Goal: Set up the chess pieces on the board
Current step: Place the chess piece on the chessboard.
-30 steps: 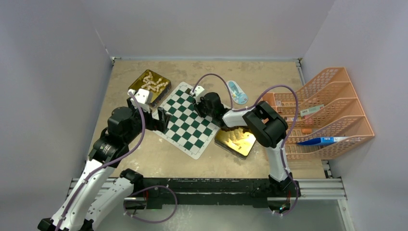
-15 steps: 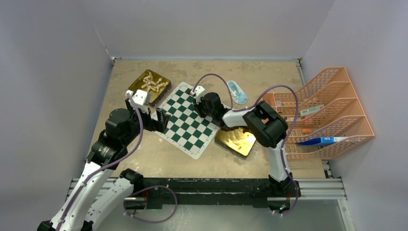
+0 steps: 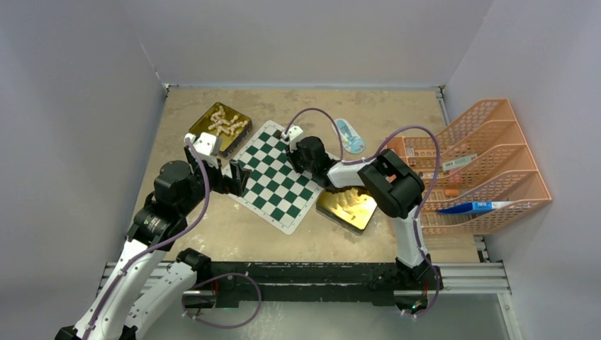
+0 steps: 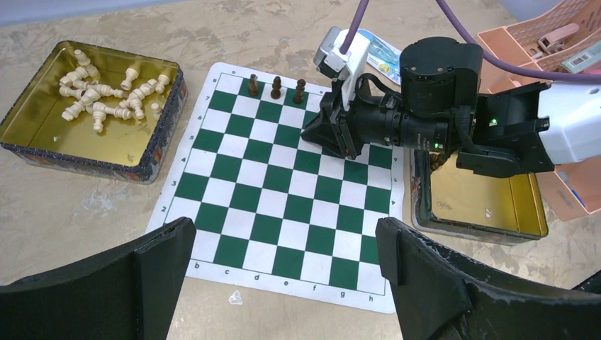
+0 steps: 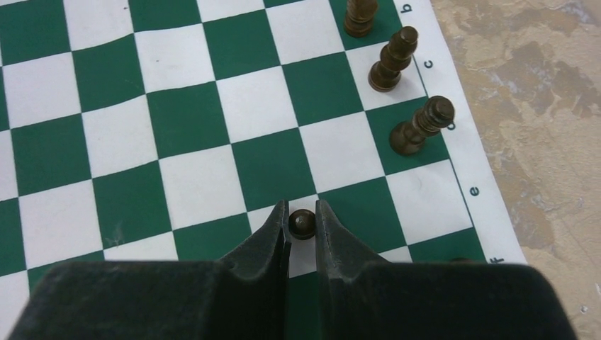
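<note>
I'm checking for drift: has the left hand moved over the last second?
Yes, slightly. In the top view the left hand has risen a little, still beside the gold tin holding cream pieces.

Hidden in the right gripper (image 5: 301, 206): all of a dark piece (image 5: 302, 224) but its round top. Cut off at the top edge: a second piece (image 5: 359, 19). Too small to tell from above: what stands on the board (image 3: 273, 186).

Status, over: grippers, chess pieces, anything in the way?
Right gripper shut on a dark brown piece, over the board. Left gripper open, empty, at board's edge. At least four dark pieces standing. Nothing blocking.
</note>
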`<act>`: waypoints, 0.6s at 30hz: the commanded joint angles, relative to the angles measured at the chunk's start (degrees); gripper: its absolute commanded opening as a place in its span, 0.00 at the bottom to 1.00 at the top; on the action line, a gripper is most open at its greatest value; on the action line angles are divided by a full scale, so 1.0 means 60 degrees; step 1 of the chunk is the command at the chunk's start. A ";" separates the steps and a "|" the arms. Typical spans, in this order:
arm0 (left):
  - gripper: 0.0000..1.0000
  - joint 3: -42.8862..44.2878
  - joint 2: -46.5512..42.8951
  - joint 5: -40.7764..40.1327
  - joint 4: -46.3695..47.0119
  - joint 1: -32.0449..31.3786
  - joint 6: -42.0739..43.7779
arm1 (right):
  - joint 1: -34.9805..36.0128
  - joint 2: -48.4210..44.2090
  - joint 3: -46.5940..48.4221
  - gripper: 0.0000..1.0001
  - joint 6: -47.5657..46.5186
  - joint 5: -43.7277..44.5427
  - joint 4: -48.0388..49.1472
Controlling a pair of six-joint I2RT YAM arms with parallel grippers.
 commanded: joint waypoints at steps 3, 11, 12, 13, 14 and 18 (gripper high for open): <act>1.00 -0.0004 -0.0014 0.0121 0.0322 0.0038 0.0057 | -0.0217 -0.0611 0.0207 0.09 0.0107 0.0683 0.0107; 1.00 -0.0020 0.0026 0.0201 0.0333 0.0043 0.0088 | -0.0324 -0.0464 0.0351 0.09 0.0103 0.0882 0.0123; 1.00 -0.0023 0.0034 0.0195 0.0336 0.0037 0.0088 | -0.0325 -0.0433 0.0373 0.09 0.0107 0.0928 0.0097; 1.00 -0.0038 0.0034 0.0194 0.0336 0.0037 0.0088 | -0.0338 -0.0409 0.0398 0.09 0.0103 0.0987 0.0068; 1.00 -0.0040 0.0031 0.0194 0.0325 0.0035 0.0088 | -0.0346 -0.0403 0.0406 0.09 0.0101 0.1020 0.0079; 1.00 -0.0034 0.0026 0.0208 0.0297 0.0035 0.0088 | -0.0372 -0.0407 0.0343 0.10 0.0107 0.0966 0.0145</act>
